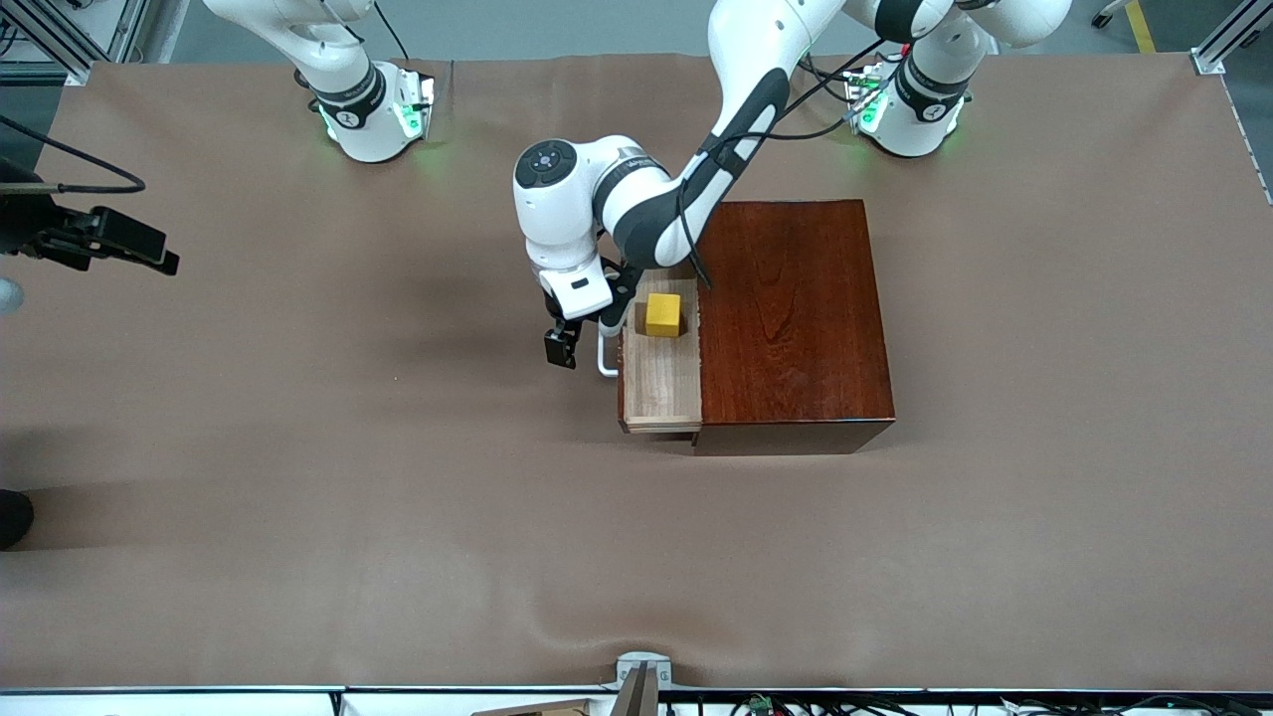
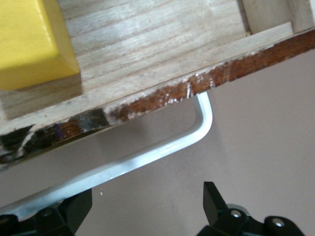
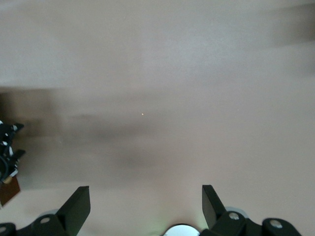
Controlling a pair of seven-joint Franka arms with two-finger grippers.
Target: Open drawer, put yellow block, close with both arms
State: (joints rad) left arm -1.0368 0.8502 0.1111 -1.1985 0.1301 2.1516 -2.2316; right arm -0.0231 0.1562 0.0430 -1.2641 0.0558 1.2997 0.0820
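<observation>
Drawer (image 1: pixel 660 383) open in the front view, slid out of the box (image 1: pixel 791 323) toward the right arm's end of the worktop (image 1: pixel 298 497); we see the block (image 1: pixel 663 314) lying in it. The left hand (image 1: pixel 582 343) sits at the handle (image 1: pixel 605 358). The right hand (image 1: pixel 139 249) waits over bare worktop.

Left wrist view: we see spread fingers (image 2: pixel 214 201) with the handle (image 2: pixel 147 155) between them, ungrasped, and the block (image 2: pixel 29 44) in the drawer (image 2: pixel 147 54).

Right wrist view: fingers (image 3: pixel 212 204) released, holding nothing.

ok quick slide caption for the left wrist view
Left tool open beside the white handle of the open drawer, yellow block lying inside.
</observation>
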